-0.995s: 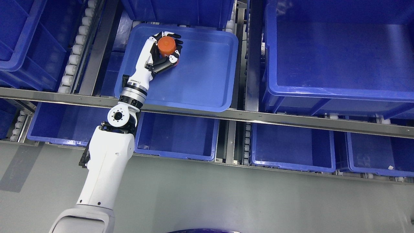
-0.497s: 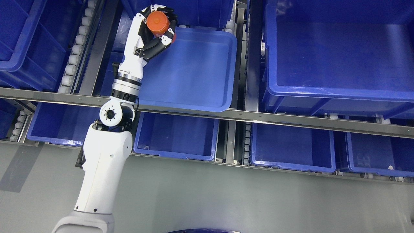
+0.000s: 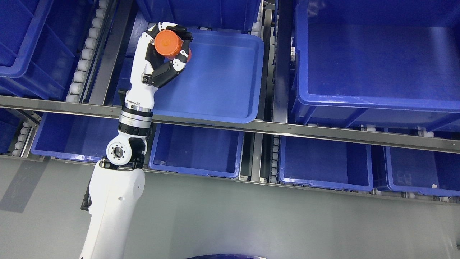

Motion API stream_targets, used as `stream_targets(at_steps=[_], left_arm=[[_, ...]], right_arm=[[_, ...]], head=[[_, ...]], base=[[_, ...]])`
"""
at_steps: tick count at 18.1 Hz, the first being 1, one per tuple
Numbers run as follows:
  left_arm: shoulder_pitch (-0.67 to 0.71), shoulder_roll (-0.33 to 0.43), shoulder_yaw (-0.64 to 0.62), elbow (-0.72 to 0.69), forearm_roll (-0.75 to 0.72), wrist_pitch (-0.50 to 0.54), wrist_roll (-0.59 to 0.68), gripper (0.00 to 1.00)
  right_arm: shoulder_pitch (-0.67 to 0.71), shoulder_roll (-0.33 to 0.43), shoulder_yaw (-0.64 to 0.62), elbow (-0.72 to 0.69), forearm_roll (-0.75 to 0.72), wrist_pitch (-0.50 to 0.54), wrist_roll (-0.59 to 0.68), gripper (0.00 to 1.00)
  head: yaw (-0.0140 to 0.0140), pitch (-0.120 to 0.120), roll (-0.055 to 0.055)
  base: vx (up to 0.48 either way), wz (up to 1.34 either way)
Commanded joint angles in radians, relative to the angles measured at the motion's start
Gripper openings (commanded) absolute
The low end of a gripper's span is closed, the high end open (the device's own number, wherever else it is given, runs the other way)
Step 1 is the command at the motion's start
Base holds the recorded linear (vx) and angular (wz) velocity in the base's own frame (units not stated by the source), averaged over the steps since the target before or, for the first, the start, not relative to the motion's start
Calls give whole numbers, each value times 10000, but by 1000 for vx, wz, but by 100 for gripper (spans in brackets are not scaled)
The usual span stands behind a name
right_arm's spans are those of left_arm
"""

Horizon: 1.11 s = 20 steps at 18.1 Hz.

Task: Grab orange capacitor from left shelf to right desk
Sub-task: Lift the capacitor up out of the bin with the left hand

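The left hand [image 3: 163, 54] is gripping the orange capacitor [image 3: 168, 43], fingers [image 3: 178, 59] wrapping it, above the blue tray's [image 3: 222, 79] left corner.

A single head camera looks steeply down from above onto a shelf rack [image 3: 273, 126] of blue bins [image 3: 373, 64] and the grey floor [image 3: 251, 219] in front. The rack fills the upper frame at middling range, slightly tilted.
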<state>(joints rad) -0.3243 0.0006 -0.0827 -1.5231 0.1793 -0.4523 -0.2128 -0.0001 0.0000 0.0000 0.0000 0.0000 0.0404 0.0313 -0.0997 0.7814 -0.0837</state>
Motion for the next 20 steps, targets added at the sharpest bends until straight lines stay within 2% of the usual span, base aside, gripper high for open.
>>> stream_targets(at_steps=[1, 20], left_arm=[[359, 168, 14, -1121, 17, -32, -5, 3], [420, 168, 29, -1152, 32, -94, -20, 3]], right_arm=[[338, -175, -123, -230, 0, -5, -7, 100], [338, -175, -123, -230, 0, -5, -7, 100]], head=[[0, 0, 0], [0, 0, 0]], base=[[-41, 0], [-133, 60]])
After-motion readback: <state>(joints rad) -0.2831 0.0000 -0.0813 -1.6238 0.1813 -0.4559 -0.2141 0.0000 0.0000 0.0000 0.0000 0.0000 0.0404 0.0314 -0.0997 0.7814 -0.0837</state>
